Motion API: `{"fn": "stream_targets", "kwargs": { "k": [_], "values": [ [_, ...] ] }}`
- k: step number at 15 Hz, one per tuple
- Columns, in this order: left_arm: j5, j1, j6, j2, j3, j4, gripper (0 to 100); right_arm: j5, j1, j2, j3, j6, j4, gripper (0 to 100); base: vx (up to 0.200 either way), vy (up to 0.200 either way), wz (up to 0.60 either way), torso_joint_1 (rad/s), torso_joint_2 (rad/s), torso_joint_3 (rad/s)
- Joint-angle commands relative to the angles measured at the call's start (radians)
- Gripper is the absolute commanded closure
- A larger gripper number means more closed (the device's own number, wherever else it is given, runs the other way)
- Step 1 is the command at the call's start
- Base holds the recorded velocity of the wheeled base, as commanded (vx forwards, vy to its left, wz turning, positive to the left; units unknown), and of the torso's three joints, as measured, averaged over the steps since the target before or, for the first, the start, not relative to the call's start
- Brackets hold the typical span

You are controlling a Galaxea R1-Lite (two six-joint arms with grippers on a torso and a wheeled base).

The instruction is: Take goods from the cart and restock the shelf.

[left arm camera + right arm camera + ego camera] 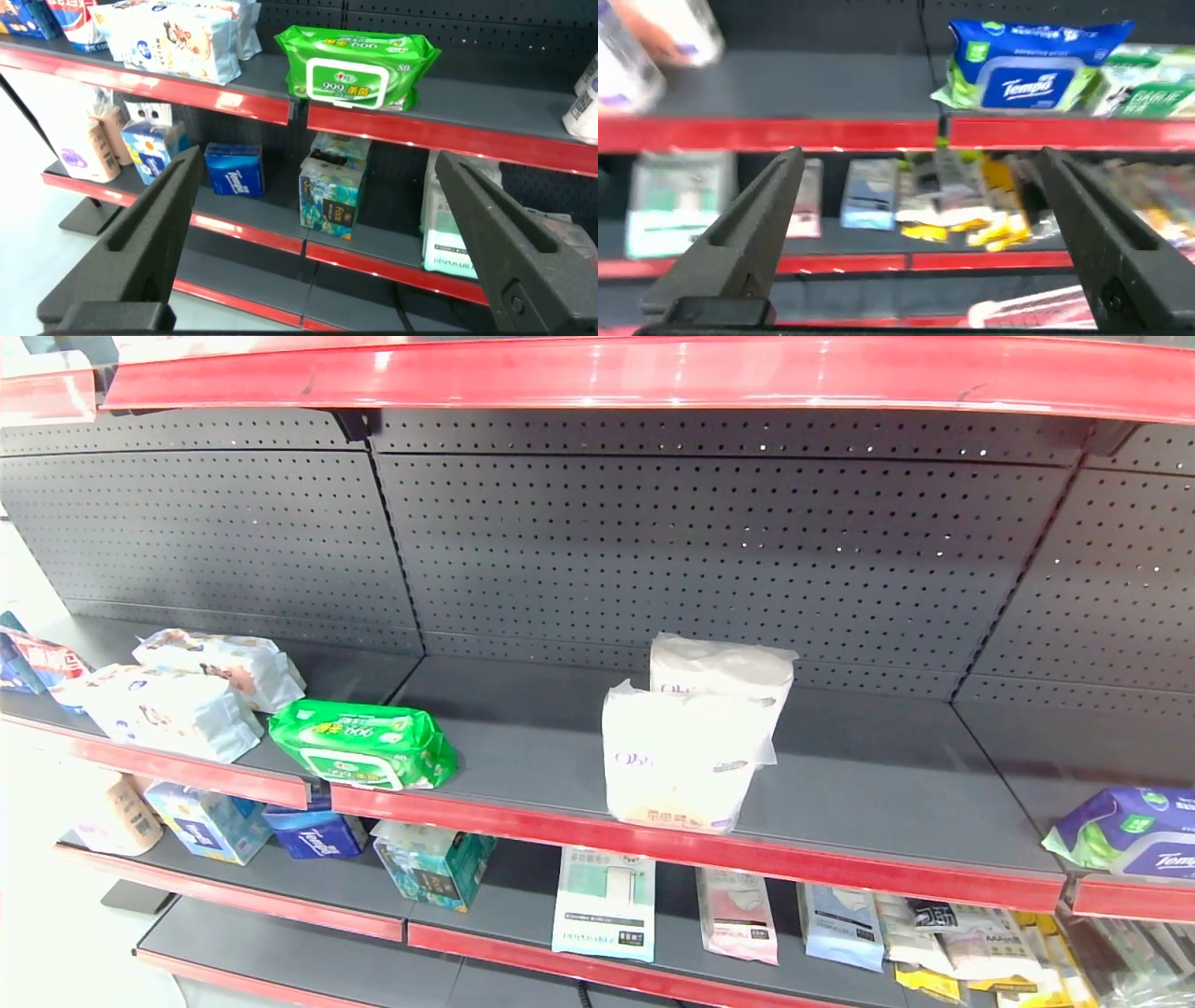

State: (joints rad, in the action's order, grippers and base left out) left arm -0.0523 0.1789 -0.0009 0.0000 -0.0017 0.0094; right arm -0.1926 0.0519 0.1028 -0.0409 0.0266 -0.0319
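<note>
The left pincer (318,157) and right pincer (920,154) both gaped wide, holding nothing, before the shelf (868,775). Near its front edge lay a green pack (364,744) and a blue pack (1130,831); between them a white pack (677,765) stood upright, a second white pack (724,677) just behind it

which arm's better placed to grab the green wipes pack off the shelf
Probably left. The left gripper is open and empty, facing the green wipes pack straight on. The right gripper faces the blue wipes pack, far off to the robot's right.
</note>
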Motion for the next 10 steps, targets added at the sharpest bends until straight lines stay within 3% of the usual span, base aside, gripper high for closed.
{"fn": "stream_targets", "kwargs": {
  "k": [1, 2, 8, 10],
  "values": [
    [0.000, 0.001, -0.001, 0.000, 0.000, 0.000, 0, 0.054, -0.007, -0.028, 0.004, 0.003, 0.003, 0, 0.000, 0.000, 0.00, 0.000, 0.00, 0.000],
    [0.000, 0.001, -0.001, 0.000, 0.000, 0.000, 0, 0.136, -0.046, -0.066, 0.004, 0.021, 0.006, 0, 0.000, 0.000, 0.00, 0.000, 0.00, 0.000],
    [0.000, 0.001, -0.001, 0.000, 0.000, 0.000, 0, 0.173, -0.055, -0.101, 0.009, 0.042, 0.015, 0, 0.000, 0.000, 0.00, 0.000, 0.00, 0.000],
    [0.000, 0.001, -0.001, 0.000, 0.000, 0.000, 0, 0.303, -0.055, -0.087, 0.007, 0.044, 0.006, 0, 0.000, 0.000, 0.00, 0.000, 0.00, 0.000]
  ]
}}
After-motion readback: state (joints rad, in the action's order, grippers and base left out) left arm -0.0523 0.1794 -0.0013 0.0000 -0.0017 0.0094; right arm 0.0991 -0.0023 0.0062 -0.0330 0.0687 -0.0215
